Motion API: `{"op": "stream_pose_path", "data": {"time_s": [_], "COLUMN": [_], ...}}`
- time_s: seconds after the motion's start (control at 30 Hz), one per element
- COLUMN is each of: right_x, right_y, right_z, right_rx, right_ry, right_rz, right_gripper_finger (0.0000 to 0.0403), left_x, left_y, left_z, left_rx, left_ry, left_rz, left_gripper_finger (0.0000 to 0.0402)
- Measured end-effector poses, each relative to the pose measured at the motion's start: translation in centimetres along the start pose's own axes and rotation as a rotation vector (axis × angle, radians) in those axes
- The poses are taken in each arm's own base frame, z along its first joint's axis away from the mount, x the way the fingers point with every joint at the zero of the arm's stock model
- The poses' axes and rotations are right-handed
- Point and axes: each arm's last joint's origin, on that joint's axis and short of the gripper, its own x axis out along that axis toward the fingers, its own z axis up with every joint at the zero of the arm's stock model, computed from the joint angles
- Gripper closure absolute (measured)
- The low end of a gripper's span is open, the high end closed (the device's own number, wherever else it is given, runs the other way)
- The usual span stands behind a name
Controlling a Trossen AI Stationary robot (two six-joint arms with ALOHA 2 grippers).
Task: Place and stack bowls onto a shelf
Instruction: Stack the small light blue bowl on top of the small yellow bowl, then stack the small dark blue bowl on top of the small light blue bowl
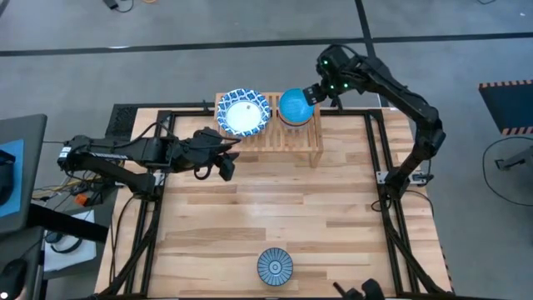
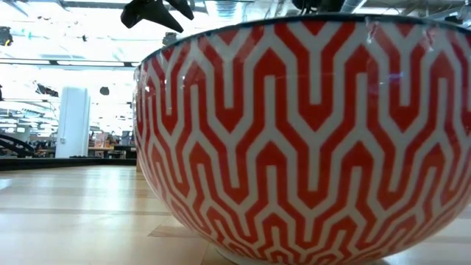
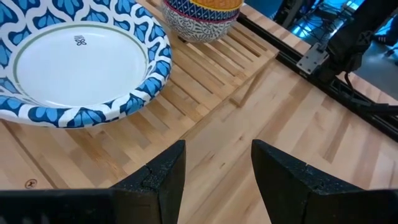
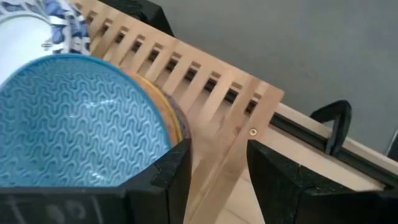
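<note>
The light-wood shelf [image 1: 310,143] stands at the table's far edge. A wide blue-and-white bowl [image 1: 243,113] [image 3: 81,62] rests on its left part. Beside it a plain blue bowl [image 1: 295,107] [image 4: 74,124] sits on top of a small stack, with a yellow rim [image 4: 169,121] under it and a patterned bowl [image 3: 202,18] lower down. My right gripper [image 1: 315,93] [image 4: 217,180] is open at the blue bowl's far-right rim. My left gripper [image 1: 225,167] [image 3: 217,177] is open over the planks, just near-left of the shelf. A blue radial-striped bowl [image 1: 274,265] [image 2: 309,140] stands at the near edge, its outside red-and-white. My right gripper comes at the stack from the far right, slanting down. One finger [image 4: 171,174] stands right beside the blue bowl's rim [image 4: 155,134]. Whether it touches the rim, I cannot tell. Only shelf slats show between the fingers.
Black frame rails run along the table's sides [image 1: 379,158], and a black clamp [image 4: 333,127] sits behind the shelf. The shelf's right end [image 4: 249,106] is bare slats. Bare planks [image 1: 275,208] lie between the shelf and the near bowl.
</note>
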Motion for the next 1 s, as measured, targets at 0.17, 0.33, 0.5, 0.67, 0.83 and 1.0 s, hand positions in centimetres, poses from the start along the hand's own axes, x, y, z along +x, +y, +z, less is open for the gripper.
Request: {"op": "stream_pose_path", "data": {"time_s": [0.17, 0.33, 0.5, 0.67, 0.83, 1.0], "right_x": [0.6, -0.2, -3.5, -6.3, -7.3, -7.6], "right_y": [0.3, 0.5, 0.9, 1.9, 2.4, 3.0], "right_z": [-0.4, -0.5, -1.6, -3.5, -5.1, -6.4], "right_rx": [-0.007, -0.01, -0.019, -0.035, -0.026, -0.02], "right_ry": [0.02, -0.006, -0.063, -0.085, -0.045, 0.019], "right_rz": [-0.003, -0.006, 0.008, -0.013, -0.049, -0.087], "right_gripper_finger": [0.0225, 0.0225, 0.0225, 0.0225, 0.0225, 0.0225], "left_x": [-0.1, -0.2, 0.4, 3.0, 5.9, 8.5], "left_y": [-0.1, -0.2, -1.5, -3.5, -4.6, -6.9], "left_z": [-0.1, -0.1, -1.1, -3.6, -5.6, -8.0], "left_rx": [-0.006, -0.011, 0.112, 0.277, 0.295, 0.268], "left_ry": [-0.005, -0.003, 0.071, 0.224, 0.319, 0.428], "left_rz": [0.003, -0.004, -0.085, -0.184, -0.184, -0.366], "left_gripper_finger": [0.0235, 0.0235, 0.0235, 0.0235, 0.0235, 0.0235]}}
